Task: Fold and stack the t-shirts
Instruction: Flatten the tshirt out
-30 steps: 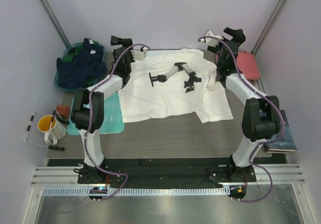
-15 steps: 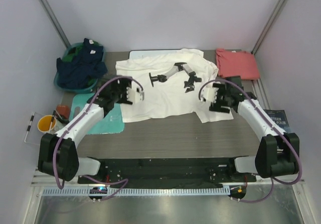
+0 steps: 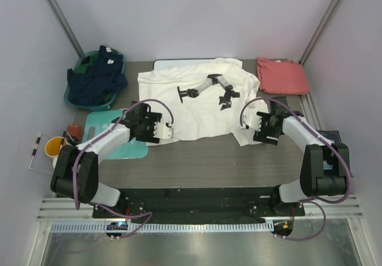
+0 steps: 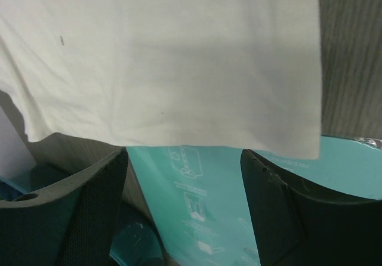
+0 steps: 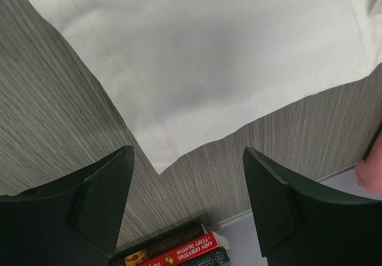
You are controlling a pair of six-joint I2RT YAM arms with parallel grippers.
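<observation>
A large cream-white t-shirt (image 3: 197,108) lies spread flat mid-table, its black-and-grey print (image 3: 209,90) facing up. A salmon-red t-shirt (image 3: 282,76) lies folded at the back right. My left gripper (image 3: 162,131) hovers at the white shirt's near-left corner. In the left wrist view that gripper (image 4: 184,156) is open, with the shirt's hem (image 4: 179,99) just beyond the fingertips and nothing between them. My right gripper (image 3: 262,133) is over the near-right corner. In the right wrist view it (image 5: 188,152) is open above the shirt's corner (image 5: 197,75), holding nothing.
A teal board (image 3: 116,142) lies under the shirt's left corner. A teal basin of dark clothes (image 3: 95,78) stands back left, a yellow mug (image 3: 57,149) at the left edge. Books (image 3: 334,152) lie at the right edge, and a whiteboard (image 3: 173,63) pokes out behind the shirt.
Both arms have swung from the shirt's far edge back to its near corners and dropped low. Both sets of jaws have narrowed somewhat but hold nothing.
</observation>
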